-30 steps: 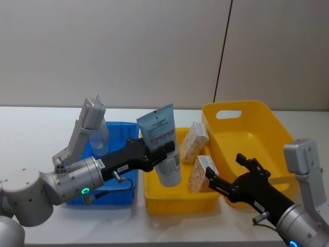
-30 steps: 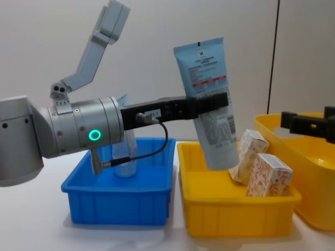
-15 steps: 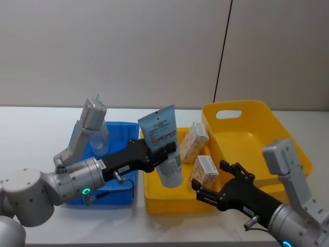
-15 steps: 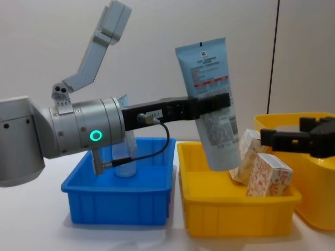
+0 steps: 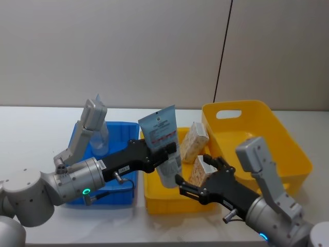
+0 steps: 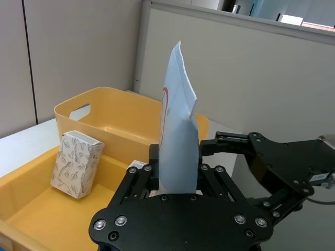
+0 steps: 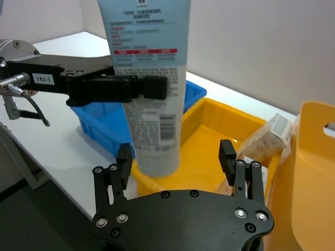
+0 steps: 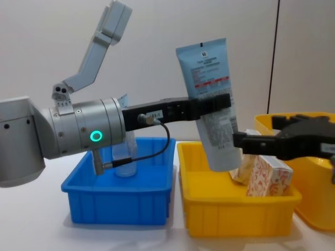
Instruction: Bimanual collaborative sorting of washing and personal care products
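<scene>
While we clamp the squeeze tube (image 5: 159, 128) upright in the jaws of our left gripper (image 5: 170, 150) above the small yellow bin (image 5: 169, 204) (two cartons (image 5: 194, 140) rest inside), our right gripper (image 7: 175, 151) spreads its jaws wide near the tube's lower end.

Right gripper (image 5: 180, 186) swung left, off large yellow bin (image 5: 267, 114), now near tube (image 5: 159, 128) lower end.

On the white surface (image 5: 31, 128) a blue bin (image 8: 118, 201) stands leftmost, a small yellow bin (image 8: 235, 214) just beside it, and a larger handled yellow tub (image 5: 257, 128) toward the right edge.
</scene>
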